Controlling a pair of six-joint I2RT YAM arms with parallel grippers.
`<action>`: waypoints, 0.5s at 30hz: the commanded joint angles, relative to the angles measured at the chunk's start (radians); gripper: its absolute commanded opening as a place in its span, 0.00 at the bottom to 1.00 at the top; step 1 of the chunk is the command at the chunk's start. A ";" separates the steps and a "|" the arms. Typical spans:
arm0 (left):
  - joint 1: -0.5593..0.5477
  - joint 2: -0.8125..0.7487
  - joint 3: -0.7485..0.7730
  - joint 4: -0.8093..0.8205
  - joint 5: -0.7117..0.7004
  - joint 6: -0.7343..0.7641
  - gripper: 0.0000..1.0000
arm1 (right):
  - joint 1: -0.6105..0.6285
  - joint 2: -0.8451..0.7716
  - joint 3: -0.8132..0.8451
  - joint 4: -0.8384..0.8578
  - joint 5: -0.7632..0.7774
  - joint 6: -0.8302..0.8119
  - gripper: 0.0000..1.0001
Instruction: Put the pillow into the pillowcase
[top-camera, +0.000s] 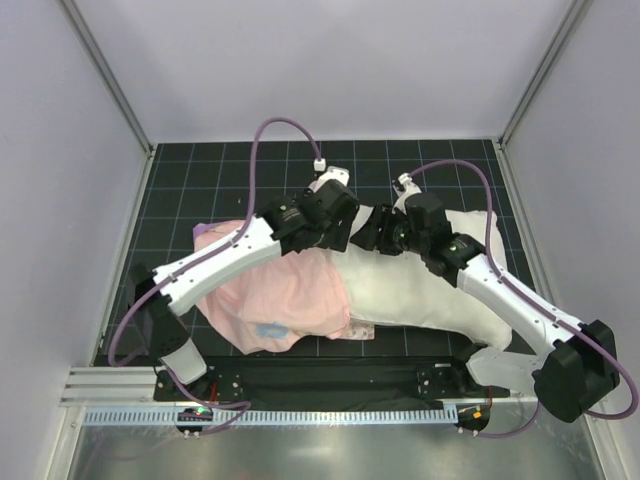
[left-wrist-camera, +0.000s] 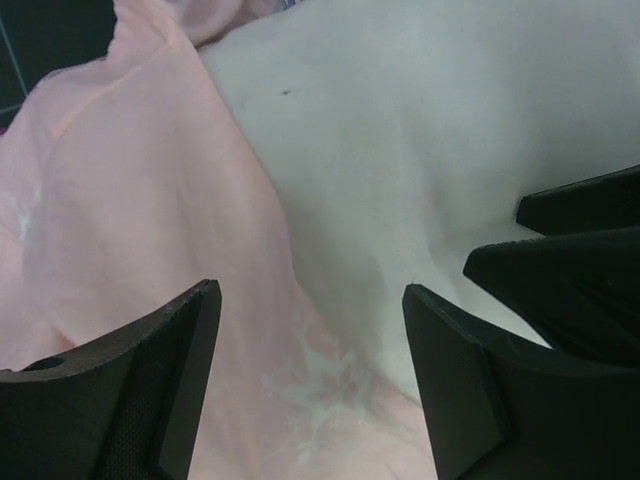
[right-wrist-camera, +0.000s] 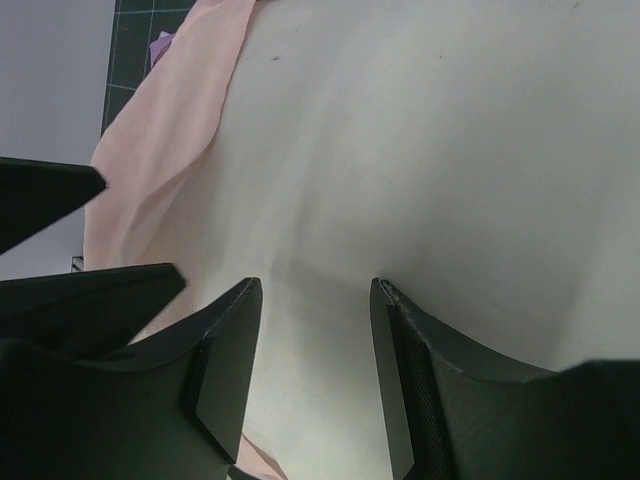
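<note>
Mostly plump white pillow (top-camera: 430, 290); thin, crumpled pink pillowcase (top-camera: 285, 295).

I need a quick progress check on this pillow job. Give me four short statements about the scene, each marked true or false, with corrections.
1. The pillowcase covers only the left part of the pillow. True.
2. The left gripper is shut on the pillowcase. False: it is open, its fingers wide apart over the pillowcase's edge.
3. The pillow is fully inside the pillowcase. False: most of it lies bare.
4. The right gripper is close to the left gripper, over the pillow's middle. True.
</note>
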 joint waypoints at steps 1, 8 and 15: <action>0.035 0.065 0.079 -0.034 0.055 0.041 0.76 | -0.002 0.004 0.065 0.031 0.007 -0.026 0.55; 0.060 0.096 0.047 -0.086 -0.074 0.021 0.38 | -0.002 0.010 0.056 0.031 0.029 -0.031 0.57; 0.091 0.090 0.077 -0.124 -0.174 0.044 0.00 | 0.000 0.082 0.102 0.094 -0.060 -0.021 0.51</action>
